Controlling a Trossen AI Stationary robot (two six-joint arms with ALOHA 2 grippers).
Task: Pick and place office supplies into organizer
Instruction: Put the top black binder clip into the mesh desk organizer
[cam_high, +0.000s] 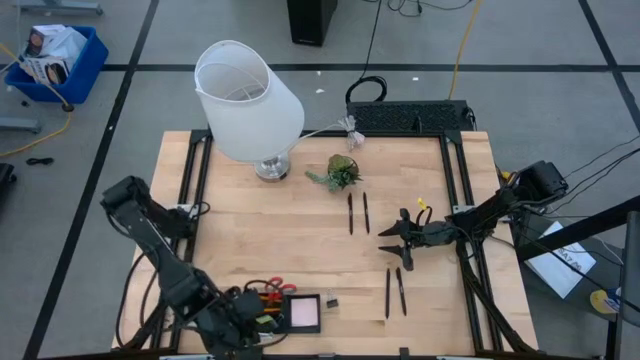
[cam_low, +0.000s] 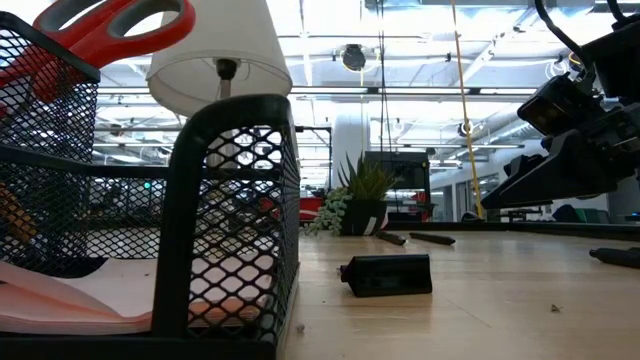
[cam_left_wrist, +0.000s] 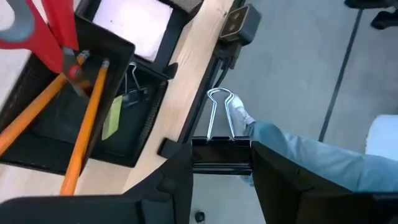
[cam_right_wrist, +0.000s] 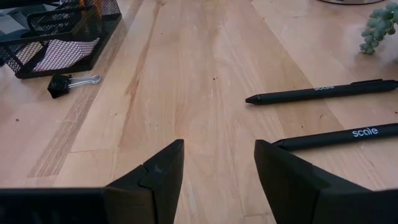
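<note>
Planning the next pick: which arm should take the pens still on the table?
Right. Its open gripper hovers among the pens. The left gripper is by the organizer, shut on a binder clip.

Wooden table (cam_high: 300, 240) carries lamp (cam_high: 250, 100), plant sprig (cam_high: 338, 172), four black pens (cam_high: 351, 213), binder clip (cam_high: 331, 301), mesh organizer (cam_high: 285, 312).

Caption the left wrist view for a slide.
Left gripper holds a black binder clip beside the mesh organizer containing orange pencils and red scissors.
</note>
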